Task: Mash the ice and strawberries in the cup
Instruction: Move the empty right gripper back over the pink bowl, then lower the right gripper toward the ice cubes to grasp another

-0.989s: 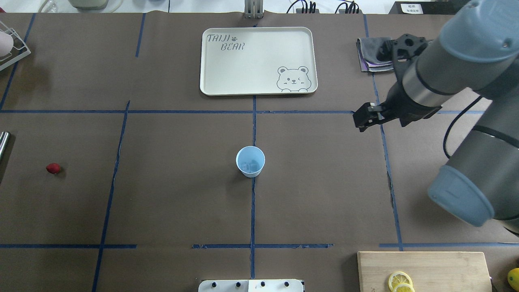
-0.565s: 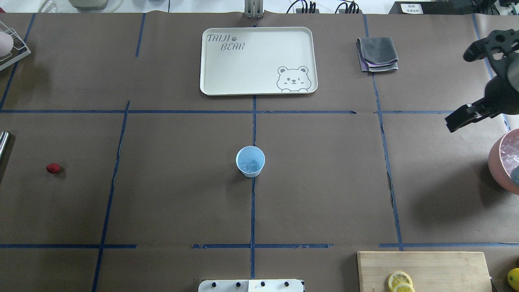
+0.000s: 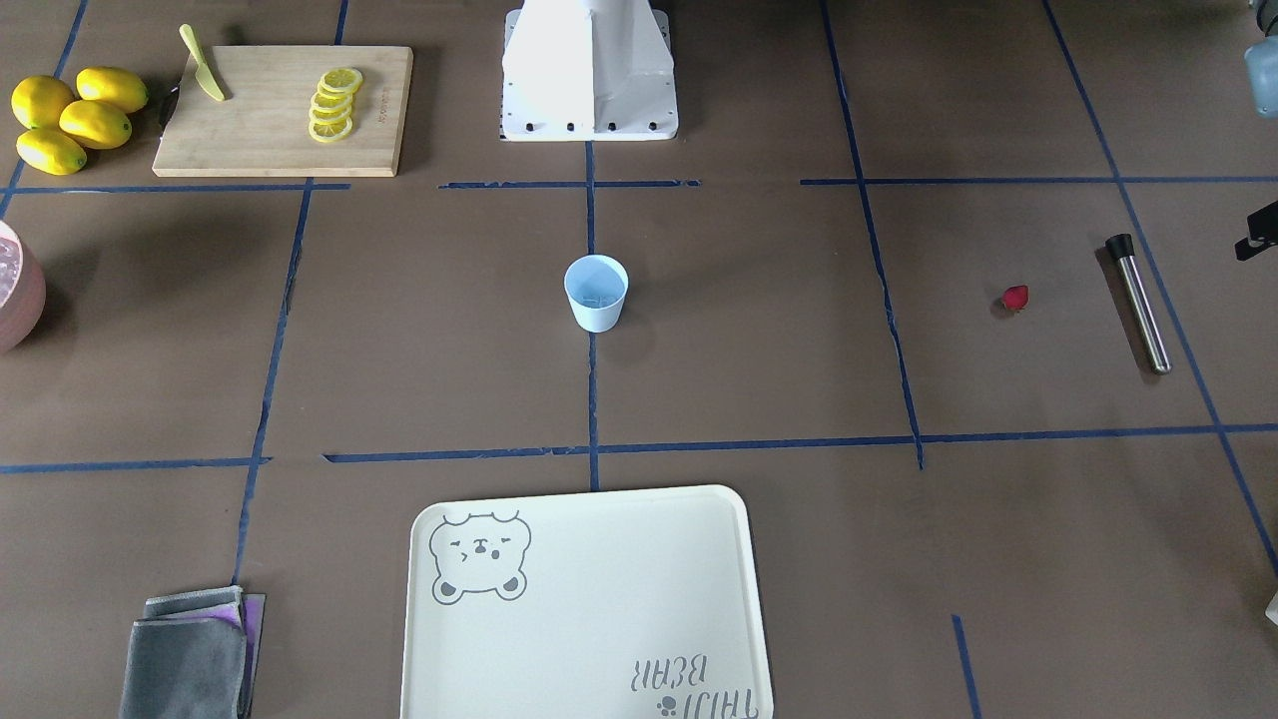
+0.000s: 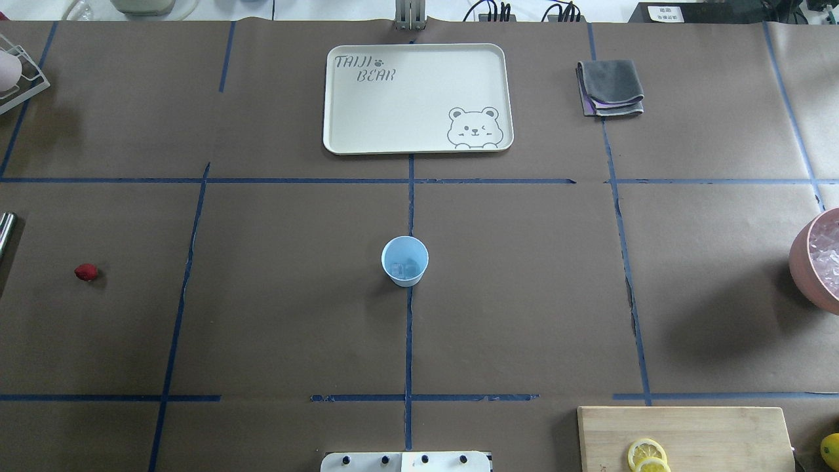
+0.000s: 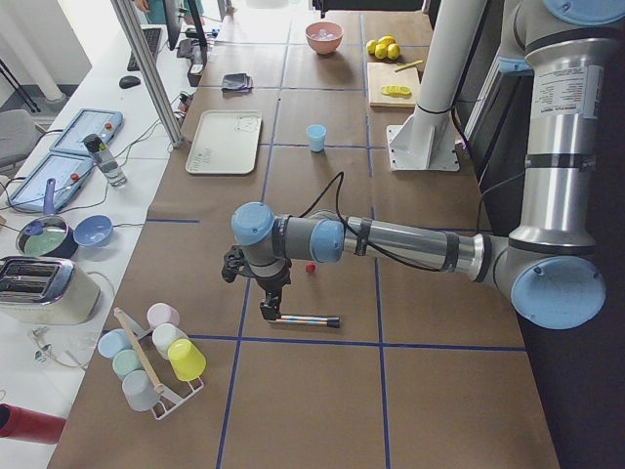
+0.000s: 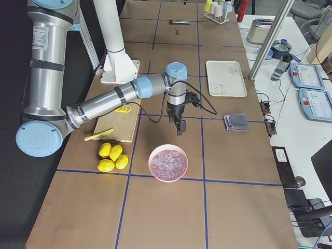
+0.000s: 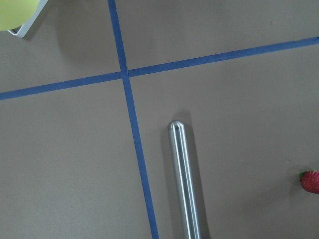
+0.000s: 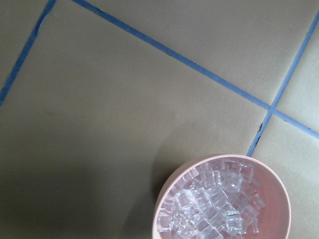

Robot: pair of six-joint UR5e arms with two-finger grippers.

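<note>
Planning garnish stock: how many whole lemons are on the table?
4, clustered beside the cutting board in the front-facing view: upper-left lemon, upper-right lemon, middle lemon, lowest lemon. The right side view also shows four.

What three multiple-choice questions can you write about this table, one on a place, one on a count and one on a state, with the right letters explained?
1. Where does the strawberry lie?
A) on the tray
B) on the folded cloth
C) on the table, beside the metal rod

2. How many whole lemons lie next to the cutting board?
A) two
B) four
C) six

3. How does the cup stand?
A) upright, mouth up
B) on its side
C) upside down

Answers:
1 C: the front-facing view shows it on the brown surface, near the rod but not touching it.
2 B: four lemons are grouped at the board's end.
3 A: its round rim faces up in the overhead view.
</note>
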